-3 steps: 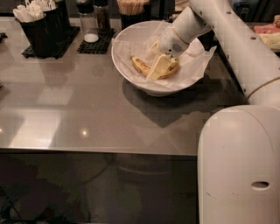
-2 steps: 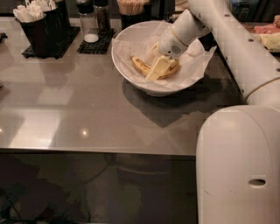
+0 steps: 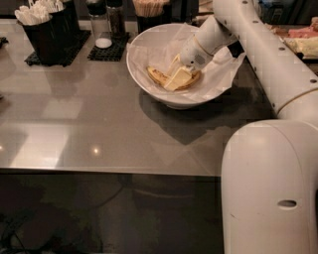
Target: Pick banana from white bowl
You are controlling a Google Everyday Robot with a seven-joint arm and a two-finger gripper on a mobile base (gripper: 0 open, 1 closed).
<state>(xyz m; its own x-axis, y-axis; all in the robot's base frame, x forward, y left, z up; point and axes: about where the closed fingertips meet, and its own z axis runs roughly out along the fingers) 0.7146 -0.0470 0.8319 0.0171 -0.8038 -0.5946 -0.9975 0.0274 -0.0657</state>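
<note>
Because the tool (image 3: 178,78) sits low inside the white bowl (image 3: 164,100) and right over the banana (image 3: 158,76), the middle of the fruit is hidden behind its pale yellow blocks. Only the left end and a sliver of the right end show. Whether the tool is clamped on the banana or merely resting against it cannot be told from this angle. The white arm (image 3: 258,44) reaches in from the right and covers the bowl's far right rim. A big white rounded body (image 3: 268,188) fills the lower right corner and is cut off by the frame. Along the top edge, a black holder of white utensils (image 3: 47,34), two shakers on a black mat (image 3: 107,25) and a cup of wooden sticks (image 3: 149,9) are all partly cropped. Some pinkish items at the far right edge are too blurred to name.

The banana lies on crumpled white paper (image 3: 218,82) lining the bowl, near the bowl's middle, running roughly left to right. Its visible skin is yellow with brown mottling, darker toward the tip on the left. The bowl stands on the grey, glossy worktop (image 3: 89,124), toward the back and right of centre.

Compared with a moment ago, the tool is lower in the bowl and its fingers have closed a good deal, and the banana lies in the same place and direction.
</note>
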